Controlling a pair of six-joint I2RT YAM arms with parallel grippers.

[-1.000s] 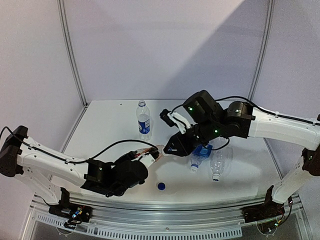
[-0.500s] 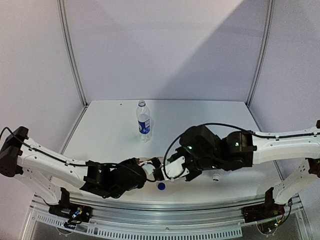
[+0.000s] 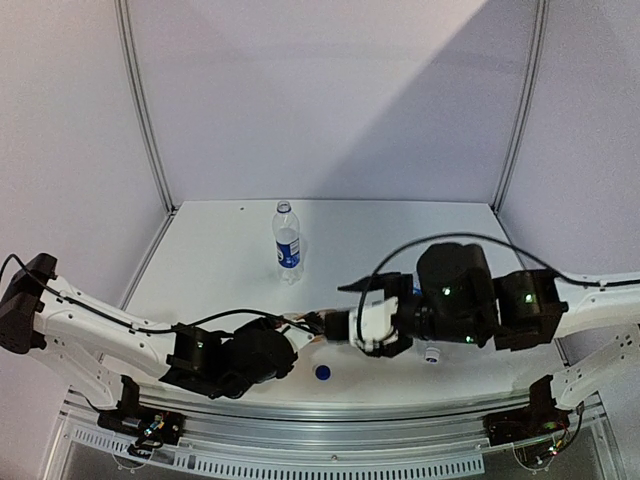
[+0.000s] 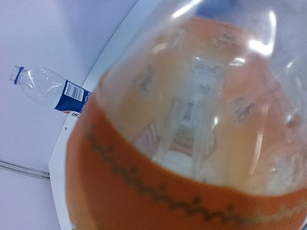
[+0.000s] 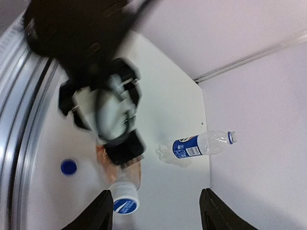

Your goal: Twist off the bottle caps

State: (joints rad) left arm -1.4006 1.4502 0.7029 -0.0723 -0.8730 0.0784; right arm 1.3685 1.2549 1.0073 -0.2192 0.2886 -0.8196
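My left gripper (image 3: pixel 300 336) is shut on the squat orange-labelled bottle (image 5: pixel 120 170), which lies tilted low over the table and fills the left wrist view (image 4: pixel 192 134), hiding the fingers there. Its white cap (image 5: pixel 123 197) with a blue print is on the neck and points at my right gripper (image 5: pixel 156 190). That gripper is open, with the cap just inside its left finger (image 5: pixel 96 211) and not clamped. In the top view the right gripper (image 3: pixel 342 310) faces the left one. A loose blue cap (image 3: pixel 322 373) lies near the front edge.
A clear bottle with a blue label and no cap (image 3: pixel 287 240) stands upright at mid table, also seen in the wrist views (image 5: pixel 196 145) (image 4: pixel 53 91). A white bottle neck (image 3: pixel 432 352) pokes out under the right arm. Metal rail (image 3: pixel 330 415) along the front edge.
The right arm swung from mid table down to the orange bottle's cap end, then drew back slightly to the right. Its jaws have opened. The left gripper keeps its hold.
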